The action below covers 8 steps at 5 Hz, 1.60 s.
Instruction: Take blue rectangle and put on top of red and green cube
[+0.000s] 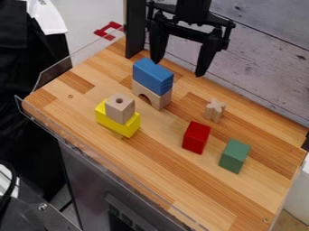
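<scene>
We see one wooden tabletop (169, 167) beneath a grey plank wall (265, 54). At twelve hangs one gripper (178, 67), fingers wide apart, holding nothing. Also at twelve, one blue rectangle (152, 76) tops one arch (161, 100); at nine, one yellow block (124, 128) bears one holed block (120, 111); at four, one red block (196, 137), one green block (234, 156); at three, one wooden cross (214, 111).

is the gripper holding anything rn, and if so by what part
Nothing is held: the gripper is open with nothing between its fingers, and the blue block rests on the wooden arch block.
</scene>
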Available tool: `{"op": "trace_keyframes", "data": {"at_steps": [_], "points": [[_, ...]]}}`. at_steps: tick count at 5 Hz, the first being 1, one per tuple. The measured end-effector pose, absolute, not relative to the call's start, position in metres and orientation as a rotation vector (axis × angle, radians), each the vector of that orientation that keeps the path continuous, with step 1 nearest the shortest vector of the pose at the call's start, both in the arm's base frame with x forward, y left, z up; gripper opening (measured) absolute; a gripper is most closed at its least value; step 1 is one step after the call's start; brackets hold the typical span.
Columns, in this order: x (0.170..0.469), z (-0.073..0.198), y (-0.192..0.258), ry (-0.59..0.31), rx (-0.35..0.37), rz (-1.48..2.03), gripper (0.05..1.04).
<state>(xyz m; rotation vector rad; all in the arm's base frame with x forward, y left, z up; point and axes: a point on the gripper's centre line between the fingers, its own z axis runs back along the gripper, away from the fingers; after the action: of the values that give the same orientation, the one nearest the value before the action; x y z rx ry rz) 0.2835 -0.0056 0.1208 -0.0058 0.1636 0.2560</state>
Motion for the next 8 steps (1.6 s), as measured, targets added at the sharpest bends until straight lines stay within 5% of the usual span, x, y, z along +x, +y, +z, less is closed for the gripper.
{"op": "trace_keyframes", "data": {"at_steps": [1,4,8], "points": [[0.282,0.111,-0.007,0.196,-0.004,0.257,0.999],[0.296,0.082,0.012,0.063,-0.11,0.729,0.999],[0.319,0.095,0.041,-0.061,-0.109,1.086,0.999]]}}
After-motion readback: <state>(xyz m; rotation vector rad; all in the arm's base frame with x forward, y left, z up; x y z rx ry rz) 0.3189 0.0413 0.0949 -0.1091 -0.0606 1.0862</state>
